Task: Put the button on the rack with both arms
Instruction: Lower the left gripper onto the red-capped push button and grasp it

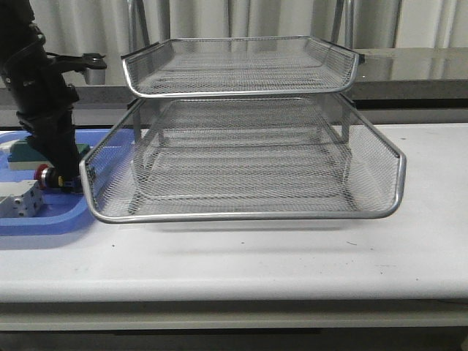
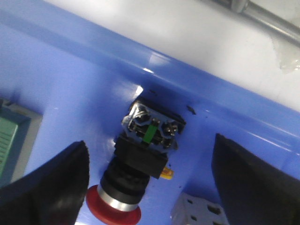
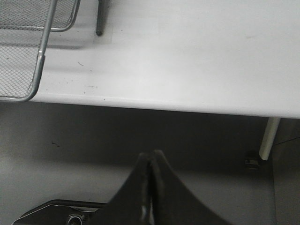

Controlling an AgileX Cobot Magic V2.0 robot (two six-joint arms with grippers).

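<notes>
The button (image 2: 140,168) lies on its side in the blue tray (image 2: 93,84), red cap to the left in the front view, black body and a yellow part showing. My left gripper (image 2: 150,183) is open, its fingers (image 2: 51,183) on either side of the button with gaps to it. In the front view the button's red cap (image 1: 44,174) shows beside the left arm (image 1: 47,110), which reaches down into the blue tray (image 1: 44,223). The silver wire-mesh rack (image 1: 241,146) stands mid-table. My right gripper (image 3: 151,159) is shut and empty, out past the table's front edge; it is out of the front view.
A green block (image 1: 25,152) and a white block (image 1: 20,199) lie in the blue tray next to the button; they also show in the left wrist view, green (image 2: 7,140) and white (image 2: 199,213). A rack corner (image 3: 28,51) and a table leg (image 3: 268,138) show in the right wrist view.
</notes>
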